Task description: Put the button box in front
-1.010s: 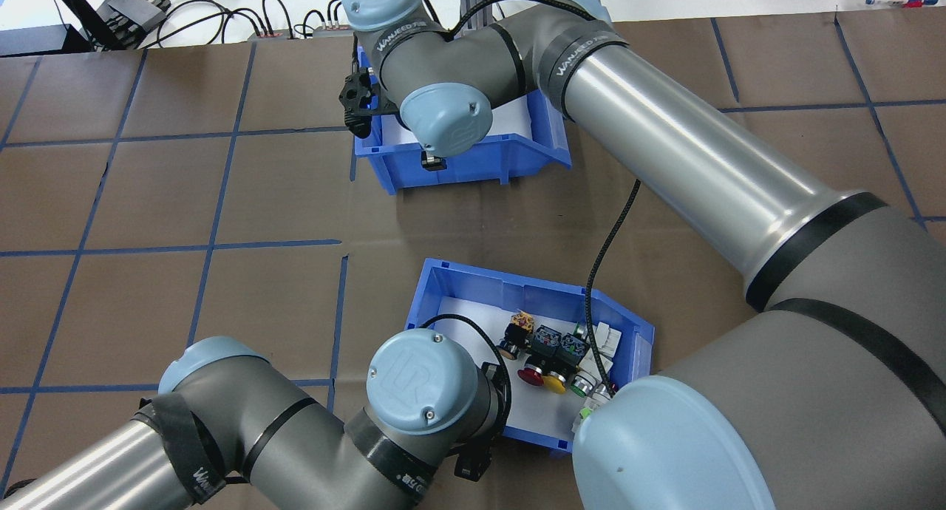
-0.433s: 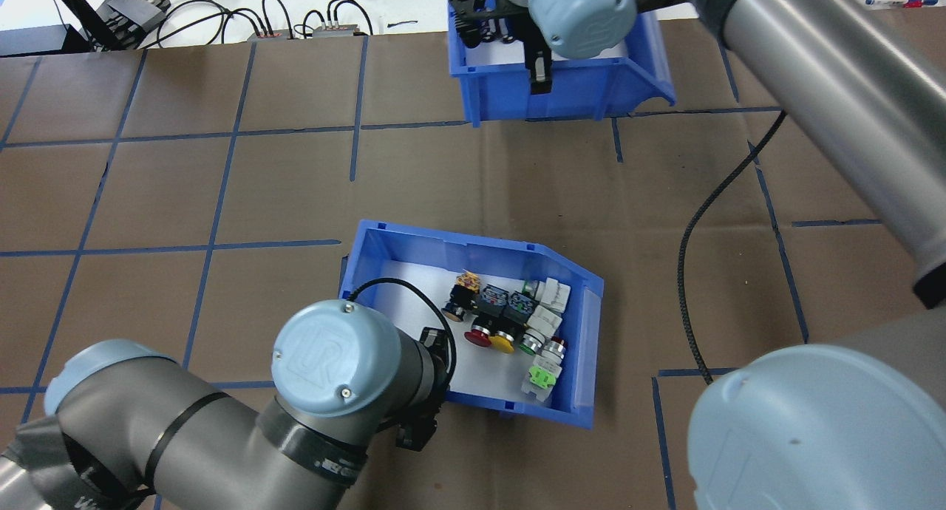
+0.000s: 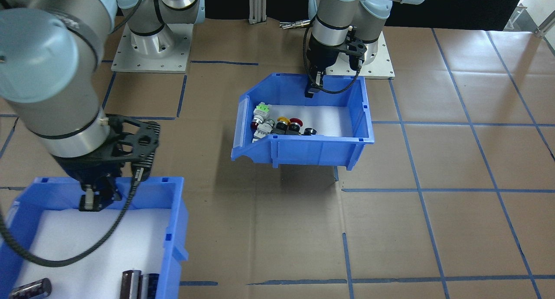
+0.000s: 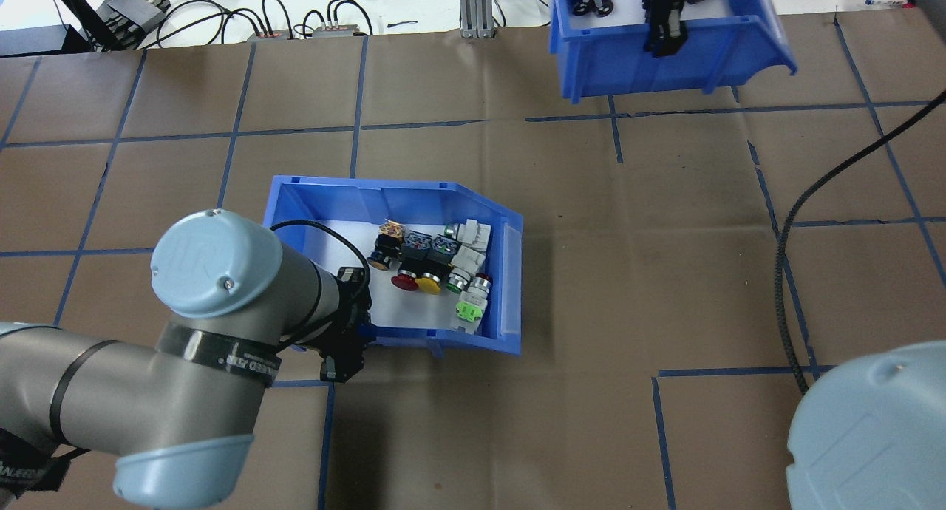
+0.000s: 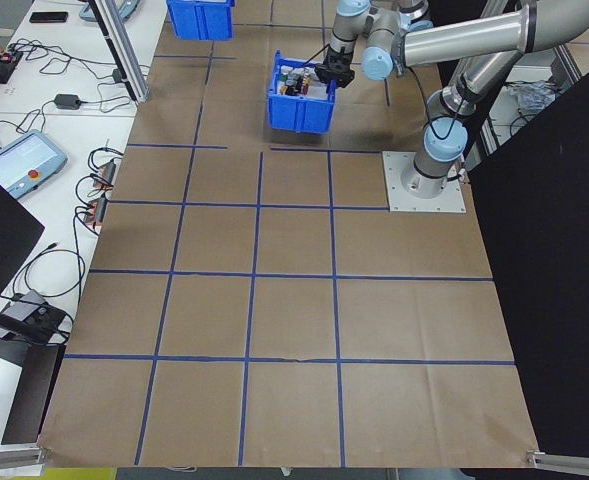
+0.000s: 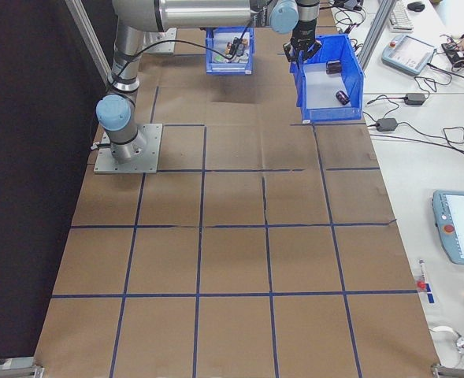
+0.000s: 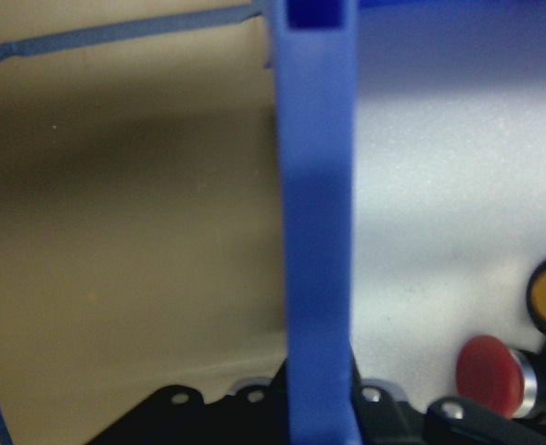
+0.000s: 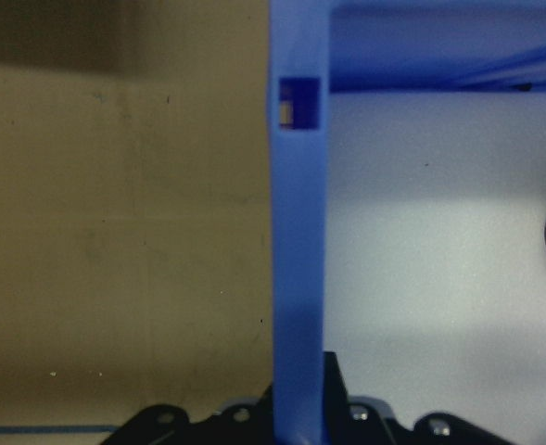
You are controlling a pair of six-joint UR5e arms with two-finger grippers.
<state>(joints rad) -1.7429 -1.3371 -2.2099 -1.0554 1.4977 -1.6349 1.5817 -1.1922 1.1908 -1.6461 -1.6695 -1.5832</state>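
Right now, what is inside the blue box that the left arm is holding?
The button box holds a white foam liner and a cluster of push buttons: red, yellow, green, black, white. The left claw and its arm cover the near-left corner.

The button box (image 4: 499, 273) sat left of centre, its push-buttons (image 4: 432, 267) clustered on white foam (image 4: 329, 236). The left gripper (image 4: 347, 351) clasped its lower wall. At upper right, the right gripper (image 4: 663, 33) pinched a second blue bin (image 4: 613, 70).

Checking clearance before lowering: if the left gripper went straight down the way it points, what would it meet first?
The left gripper is clamped on the rear wall of the blue plastic button box; below appears to be brown table paper, though depth is unclear.
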